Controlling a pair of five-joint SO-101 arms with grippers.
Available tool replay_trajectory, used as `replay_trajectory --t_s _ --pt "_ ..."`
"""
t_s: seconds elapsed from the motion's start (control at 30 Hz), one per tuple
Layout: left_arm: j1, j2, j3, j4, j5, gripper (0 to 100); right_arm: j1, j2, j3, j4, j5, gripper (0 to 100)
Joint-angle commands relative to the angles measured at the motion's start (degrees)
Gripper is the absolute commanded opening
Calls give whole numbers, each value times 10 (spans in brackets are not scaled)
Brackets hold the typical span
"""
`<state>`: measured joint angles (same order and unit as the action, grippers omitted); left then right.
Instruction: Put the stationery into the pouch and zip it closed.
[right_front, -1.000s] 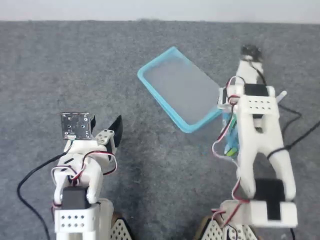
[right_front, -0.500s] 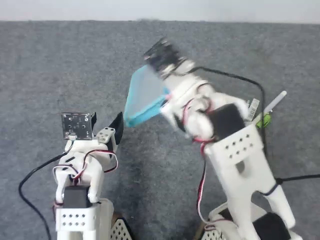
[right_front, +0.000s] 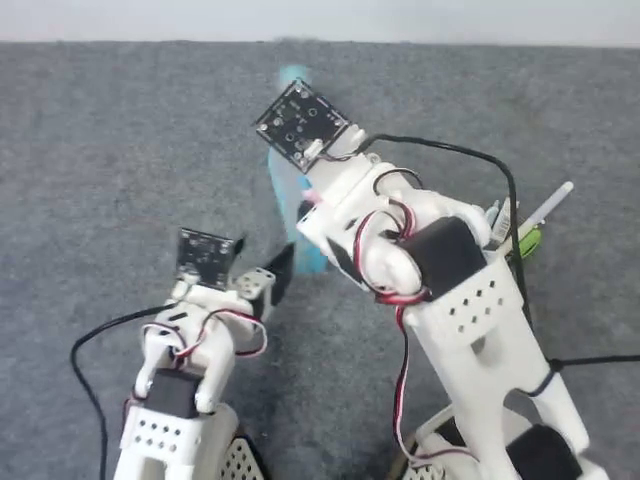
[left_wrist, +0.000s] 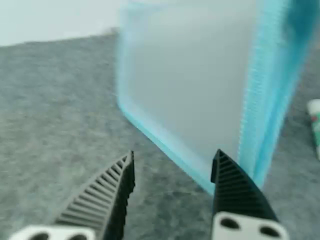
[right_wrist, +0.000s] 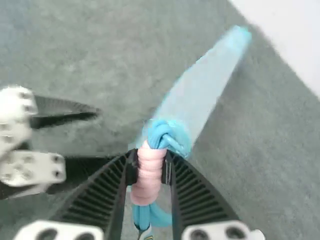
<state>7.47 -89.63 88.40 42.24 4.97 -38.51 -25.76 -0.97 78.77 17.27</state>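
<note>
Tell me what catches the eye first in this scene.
The blue pouch is held on edge mid-table, gripped by its pink pull in the right gripper. The left gripper is open close in front of it, while pens lie beside the right arm.

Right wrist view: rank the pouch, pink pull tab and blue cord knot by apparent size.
1. pouch, largest though farthest.
2. pink pull tab.
3. blue cord knot.

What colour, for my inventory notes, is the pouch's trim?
Light blue, around a frosted translucent pouch; it shows best in the left wrist view.
</note>
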Motion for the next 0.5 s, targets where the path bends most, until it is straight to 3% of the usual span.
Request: replay_trajectory --t_s 0.0,0.17,0.37,0.47 --pt "39 35 -15 -29 -6 239 -65 -31 -33 34 14 6" --pt "-7 120 -66 -39 -3 239 -86 -44 47 41 43 6" --pt "-89 131 -74 -37 -5 239 3 -95 362 -193 41 6" --pt "-112 131 -77 -27 -6 239 42 -99 438 -257 41 6"
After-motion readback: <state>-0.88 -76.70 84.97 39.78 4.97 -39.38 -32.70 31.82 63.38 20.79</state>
